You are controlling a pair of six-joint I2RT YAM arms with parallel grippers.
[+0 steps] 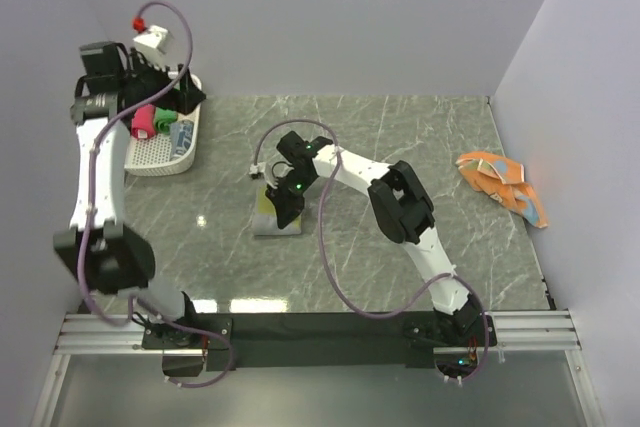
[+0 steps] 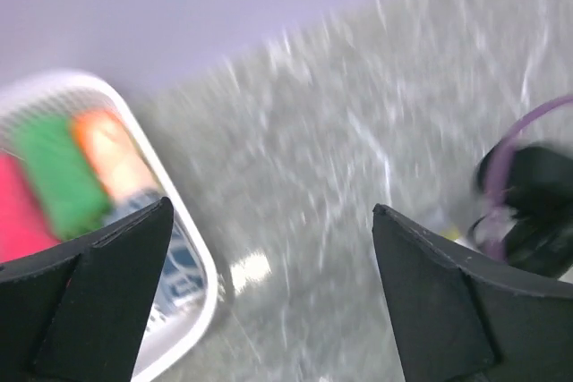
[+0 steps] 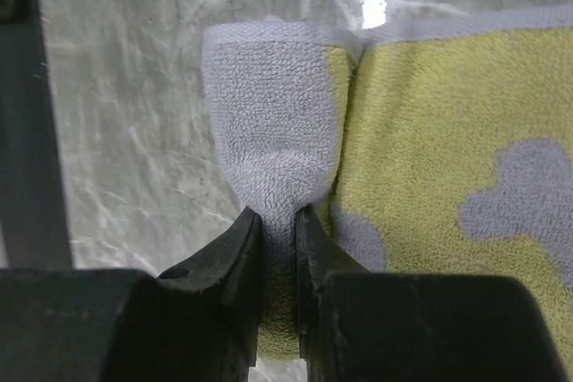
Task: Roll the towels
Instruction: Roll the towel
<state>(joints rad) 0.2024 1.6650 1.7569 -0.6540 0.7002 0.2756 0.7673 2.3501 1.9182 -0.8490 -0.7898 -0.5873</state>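
A yellow towel (image 3: pixel 439 131) with grey patches and a grey underside lies flat mid-table (image 1: pixel 278 219). My right gripper (image 3: pixel 278 221) is shut on its folded-over grey corner (image 3: pixel 269 96), pinching the cloth between both fingers; from above it sits over the towel (image 1: pixel 283 205). My left gripper (image 2: pixel 269 284) is open with nothing between its fingers, hovering by the white basket (image 2: pixel 192 248) at the far left (image 1: pixel 160 97). Rolled towels lie in the basket: green (image 2: pixel 54 176), orange (image 2: pixel 112 154), pink-red (image 2: pixel 16 221). A crumpled orange towel (image 1: pixel 503 185) with light-blue marks lies at the far right.
The white perforated basket (image 1: pixel 165 157) stands at the table's back left, against the wall. Purple cables loop off both arms. The right arm's elbow (image 1: pixel 400 202) hangs over mid-table. The left wrist view is motion-blurred.
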